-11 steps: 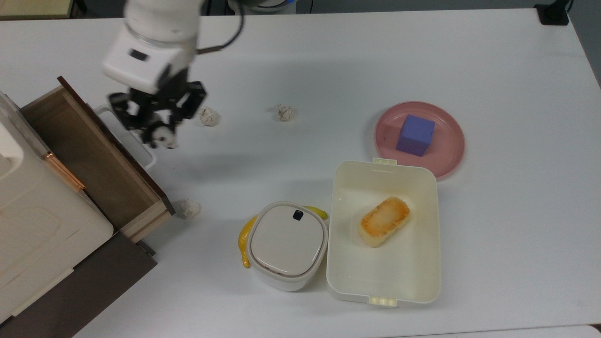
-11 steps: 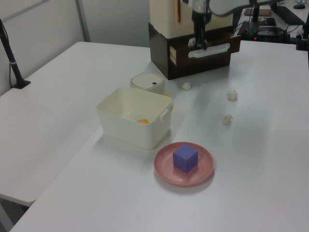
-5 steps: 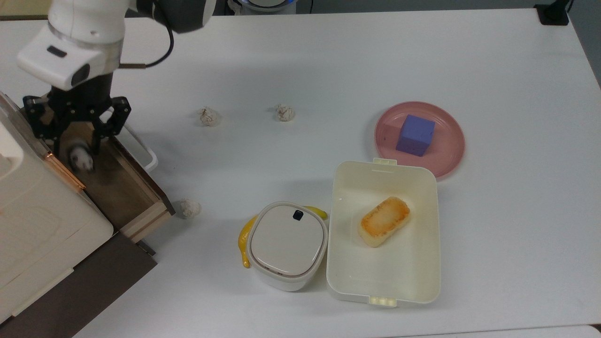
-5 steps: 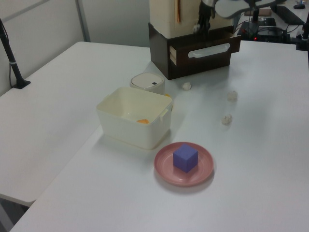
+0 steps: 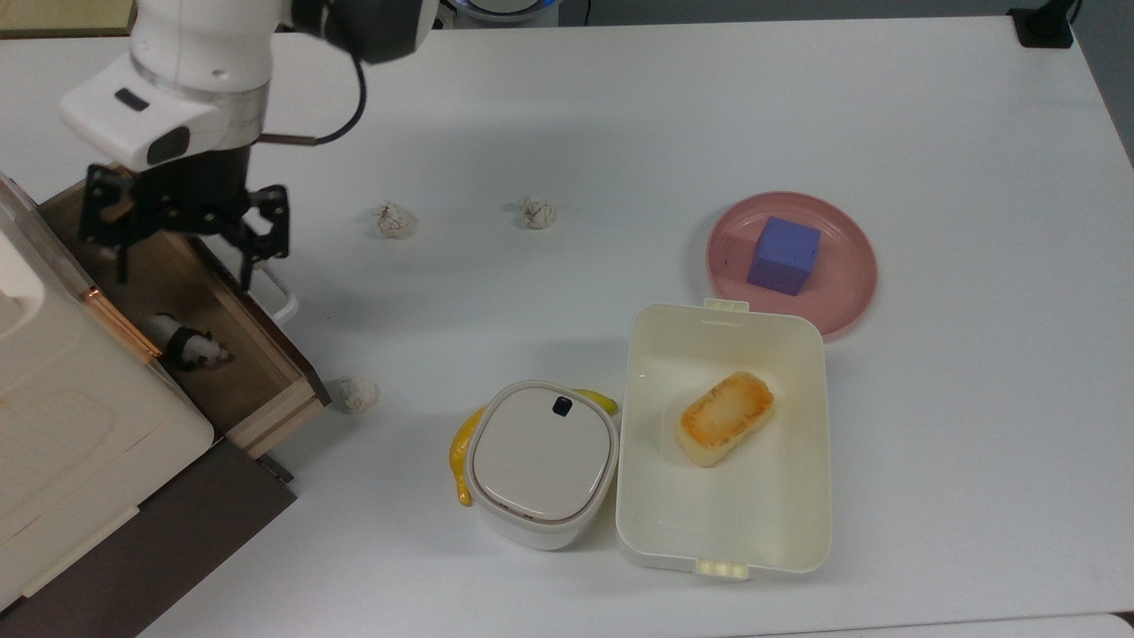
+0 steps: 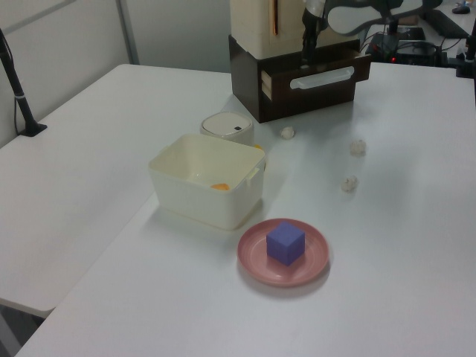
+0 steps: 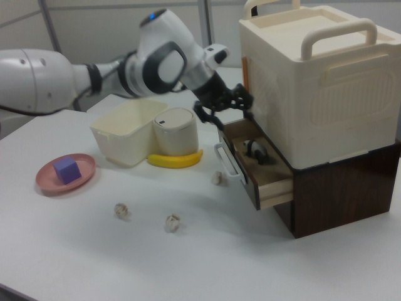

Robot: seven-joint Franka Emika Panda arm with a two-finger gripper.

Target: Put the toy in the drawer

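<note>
My black two-finger gripper (image 5: 182, 244) hangs spread wide and empty over the far end of the light-brown wooden drawer (image 5: 266, 377) with its dark brown front panel and white loop handle. One fingertip sits over the drawer floor, the other over the handle side in the top view. The tiny black-and-white panda toy (image 5: 188, 344) lies below the gripper on the drawer floor, apart from the fingers, close to the cream storage box (image 5: 62, 425) stacked above. The right view confirms this: toy (image 7: 255, 150) inside, gripper (image 7: 225, 108) above the open drawer (image 7: 266, 182).

I judge placement done and release complete. Next I need a straight lift clear of the front panel and handle. The drawer is open; the task doesn't ask me to close it.
</note>
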